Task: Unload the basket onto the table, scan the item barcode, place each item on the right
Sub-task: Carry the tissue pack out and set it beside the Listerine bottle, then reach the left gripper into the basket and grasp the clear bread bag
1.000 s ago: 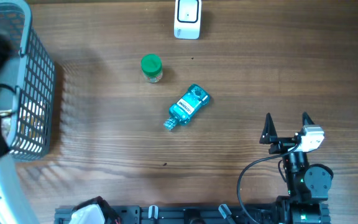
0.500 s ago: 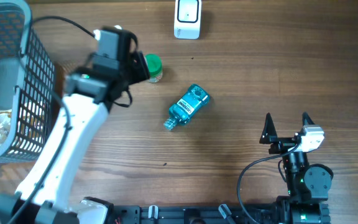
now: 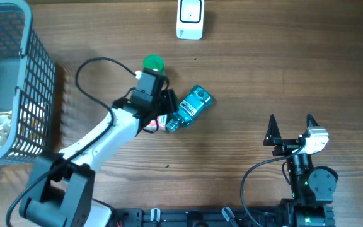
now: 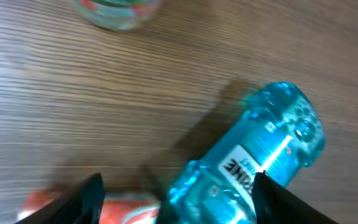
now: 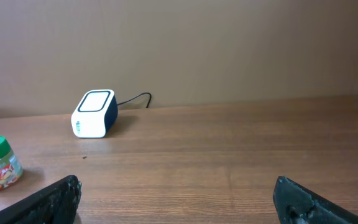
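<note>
Teal plastic bottle (image 3: 191,106) lies on its side near the middle of the wooden tabletop (image 3: 263,69), with the cap end pointing to the near left and the white label facing up. The left gripper (image 3: 167,108) is positioned at the cap end of the bottle. In the left wrist view its jaws stand spread, one over the small red-and-white box it is letting go of beside the bottle, the other over the bottle. The green-lidded jar (image 3: 153,63) stands just behind the left arm, apart from the bottle. The white scanner (image 3: 190,19) sits at the far edge, well apart from the bottle. The grey basket (image 3: 36,82) occupies the left edge. The right gripper (image 3: 290,120) hangs at the near right, jaws spread wide, holding nothing.
</note>
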